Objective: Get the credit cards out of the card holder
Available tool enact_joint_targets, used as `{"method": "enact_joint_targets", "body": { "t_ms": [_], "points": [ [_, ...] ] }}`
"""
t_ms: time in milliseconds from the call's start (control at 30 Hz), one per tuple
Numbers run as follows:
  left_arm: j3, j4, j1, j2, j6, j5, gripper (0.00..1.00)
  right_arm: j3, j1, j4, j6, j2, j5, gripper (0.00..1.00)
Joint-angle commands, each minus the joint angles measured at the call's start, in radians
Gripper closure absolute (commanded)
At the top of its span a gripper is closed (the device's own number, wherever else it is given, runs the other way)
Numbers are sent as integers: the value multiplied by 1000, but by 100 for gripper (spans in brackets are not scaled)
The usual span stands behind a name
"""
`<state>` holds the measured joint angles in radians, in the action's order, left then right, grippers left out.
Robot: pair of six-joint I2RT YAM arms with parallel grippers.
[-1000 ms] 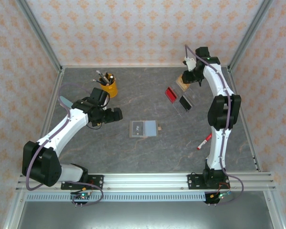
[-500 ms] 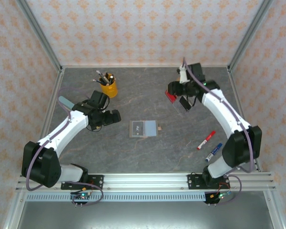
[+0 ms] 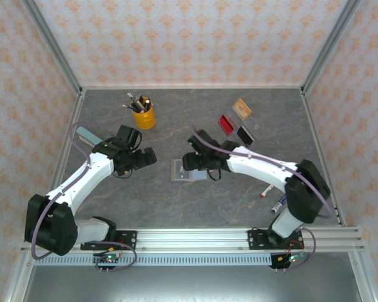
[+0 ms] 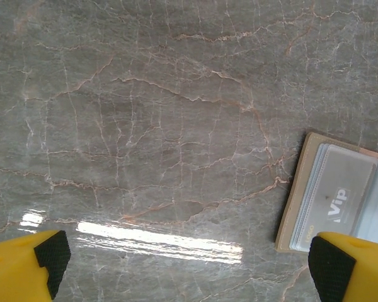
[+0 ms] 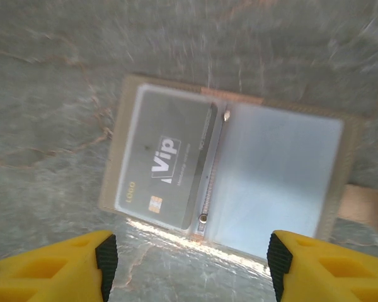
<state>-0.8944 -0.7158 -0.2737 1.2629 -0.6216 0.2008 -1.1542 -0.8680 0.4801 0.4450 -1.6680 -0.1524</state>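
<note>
The card holder [image 3: 181, 171] lies open and flat at the table's middle. In the right wrist view the card holder [image 5: 277, 176] has a grey "Vip" credit card [image 5: 164, 162] in its left clear sleeve, and its right sleeve is pale blue. My right gripper [image 3: 198, 163] hovers over it, open [image 5: 190, 261], with nothing between the fingers. My left gripper [image 3: 147, 156] is open to the left of the holder; in the left wrist view the left gripper [image 4: 189, 258] spans bare table and the card holder [image 4: 337, 195] lies at the right edge. Red [image 3: 225, 123], black [image 3: 244, 135] and tan [image 3: 242, 108] credit cards lie at the back right.
A yellow cup of pens [image 3: 143, 116] stands at the back left. A light-blue block [image 3: 85, 133] lies by the left arm. A red marker [image 3: 269, 187] and a blue marker [image 3: 281, 202] lie at the front right. A clear tray [image 3: 256, 126] sits beside the loose cards.
My right arm has swung from the back right by the loose cards to above the card holder, and its jaws have widened. The left gripper has shifted slightly.
</note>
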Motion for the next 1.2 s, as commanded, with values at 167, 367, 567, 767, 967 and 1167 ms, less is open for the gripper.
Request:
{"method": "enact_joint_targets", "body": {
  "t_ms": [167,367,567,767,967,1167],
  "points": [
    [30,50,9,-24,2,25,0,-67,-20,-23,136,-145,98,33],
    [48,123,9,8,6,142,0,-101,-11,20,127,-216,105,34],
    [83,230,7,52,-38,246,1,-90,13,37,128,-257,91,40],
    [93,328,-21,124,-67,342,16,-62,24,34,119,-286,75,49],
    [76,400,-76,194,-96,381,37,-17,36,7,123,-281,59,52],
    [53,473,-128,278,-126,424,57,18,47,-39,124,-268,15,54]
  ]
}}
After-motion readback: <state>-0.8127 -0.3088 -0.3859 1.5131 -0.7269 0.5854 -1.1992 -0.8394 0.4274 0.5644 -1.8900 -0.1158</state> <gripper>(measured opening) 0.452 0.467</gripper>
